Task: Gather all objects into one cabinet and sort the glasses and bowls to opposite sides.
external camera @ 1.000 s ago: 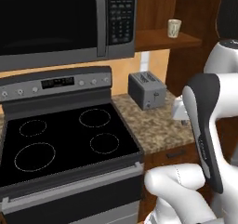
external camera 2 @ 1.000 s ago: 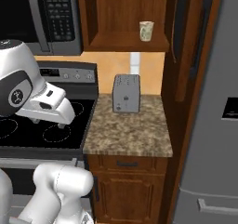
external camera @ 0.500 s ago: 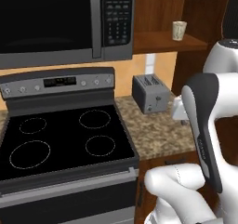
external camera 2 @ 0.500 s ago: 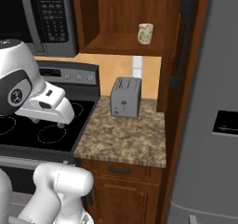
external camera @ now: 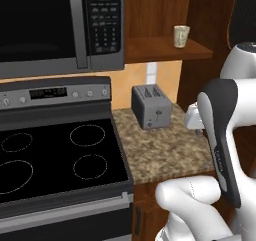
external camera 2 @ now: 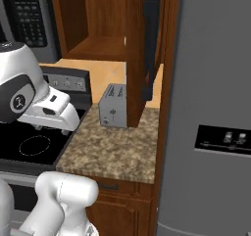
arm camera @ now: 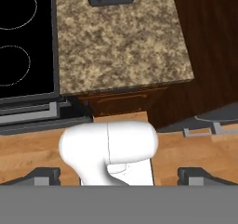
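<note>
On the cabinet shelf, right of the microwave and level with its lower part, sits one pale cup, upright near the front edge and all by itself. That's the only cup I can spot, and no bowl anywhere in these shots. From the right base view the same cabinet is partly blocked by its open door, so the cup is hidden there.

Below it, a grey toaster stands at the back of the speckled counter, just right of the black stove. A big grey fridge fills the right side.

The gripper is spread wide with nothing between the fingers, hanging out in front of the counter and pointing down at its front edge and the wood floor. It's well away from the cup.
</note>
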